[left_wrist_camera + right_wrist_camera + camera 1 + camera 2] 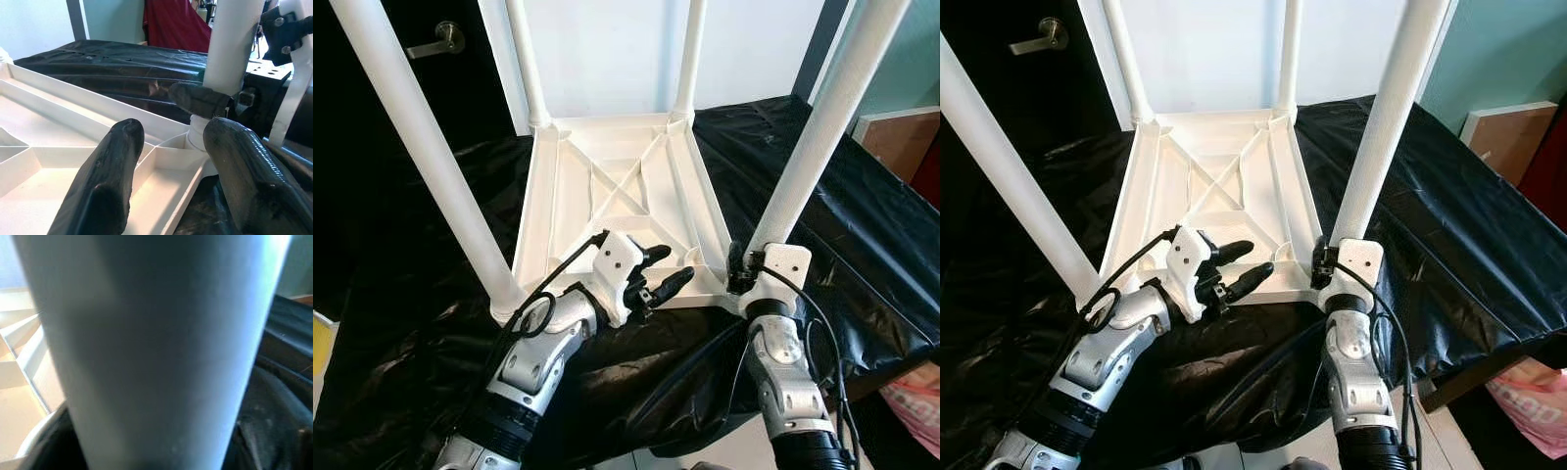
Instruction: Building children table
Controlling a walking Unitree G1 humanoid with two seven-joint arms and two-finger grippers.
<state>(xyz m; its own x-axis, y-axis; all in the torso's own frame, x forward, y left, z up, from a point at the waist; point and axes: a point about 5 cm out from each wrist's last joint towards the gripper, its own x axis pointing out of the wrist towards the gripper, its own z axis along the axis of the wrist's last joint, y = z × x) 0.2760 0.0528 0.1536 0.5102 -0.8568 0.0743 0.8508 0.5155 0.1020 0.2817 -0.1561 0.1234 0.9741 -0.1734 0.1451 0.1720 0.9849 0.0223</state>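
Nearest the bottom of the frame, the left gripper point(656, 274) hovers over the near edge of the upturned white tabletop point(607, 196), its fingers point(105, 191) spread apart and holding nothing. To the lower right, the right gripper point(741, 269) is clamped around the foot of the near-right leg point(822, 127), just where it enters the corner socket; the wrist view has the tube pressed right up against the lens.

The tabletop lies underside up on black plastic sheeting point(842, 225) in the middle of the frame, all four legs standing. The near-left leg point(421, 147) slants toward the upper left; the two far legs point(530, 69) rise at the top centre.

The risk I see: if that right grip twists or pulls off-axis, the leg could bind or pop out. The slippery sheeting may also let the whole top slide away, since the left gripper steadies nothing.
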